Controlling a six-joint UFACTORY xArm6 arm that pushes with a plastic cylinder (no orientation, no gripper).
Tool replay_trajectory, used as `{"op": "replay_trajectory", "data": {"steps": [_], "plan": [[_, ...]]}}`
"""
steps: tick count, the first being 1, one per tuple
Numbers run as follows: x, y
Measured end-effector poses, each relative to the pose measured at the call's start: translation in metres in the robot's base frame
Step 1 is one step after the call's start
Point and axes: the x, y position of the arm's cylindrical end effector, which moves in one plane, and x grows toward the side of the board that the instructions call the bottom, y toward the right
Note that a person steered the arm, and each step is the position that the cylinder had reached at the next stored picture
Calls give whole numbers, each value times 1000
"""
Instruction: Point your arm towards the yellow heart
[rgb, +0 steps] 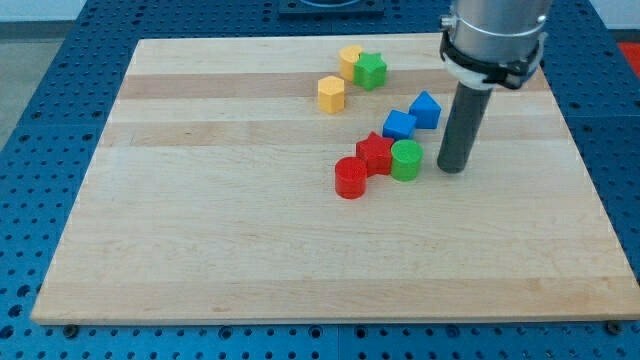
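The yellow heart (348, 60) lies near the board's top edge, touching the green star (371, 70) on its right. My tip (452, 169) rests on the board well below and to the right of the heart, just right of the green cylinder (405, 160). A small gap shows between the tip and that cylinder. The blue triangular block (425, 109) and the blue cube (399, 125) lie between the tip and the heart.
A yellow hexagon (331, 94) sits below and left of the heart. A red star (375, 152) touches the green cylinder, and a red cylinder (351, 178) sits at its lower left. The wooden board (200, 220) lies on a blue perforated table.
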Motion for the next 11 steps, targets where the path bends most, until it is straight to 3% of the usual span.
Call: {"op": "replay_trajectory", "data": {"steps": [2,3,5,6,8,11], "plan": [[73,-27],[94,-91],[94,-230],[65,-253],[-35,-254],[-166,-203]]}}
